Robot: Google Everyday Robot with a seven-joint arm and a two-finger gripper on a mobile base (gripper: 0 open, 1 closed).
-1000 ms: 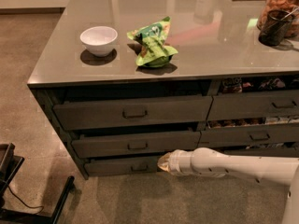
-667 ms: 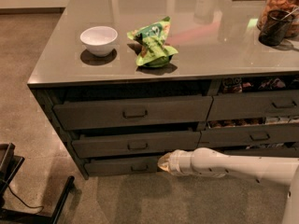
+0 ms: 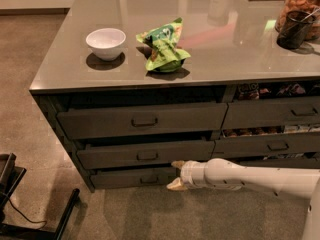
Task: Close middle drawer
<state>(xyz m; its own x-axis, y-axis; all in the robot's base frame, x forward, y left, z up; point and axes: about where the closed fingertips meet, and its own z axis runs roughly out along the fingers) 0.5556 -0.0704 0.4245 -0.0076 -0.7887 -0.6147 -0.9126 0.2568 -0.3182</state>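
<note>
The middle drawer (image 3: pixel 115 155) sits in the left stack under the grey surface (image 3: pixel 235 59), roughly 6 o'clock from the green snack bag (image 3: pixel 164 51) and white bowl (image 3: pixel 105 43). Its long axis runs 9 to 3, and the front faces 6 o'clock. It's sticking out a bit, with a dark gap showing above. The end effector (image 3: pixel 176 175) hangs at 4 o'clock from the drawer's loop handle (image 3: pixel 147 156), just under its right end. Its fingers are spread apart with nothing in them.
</note>
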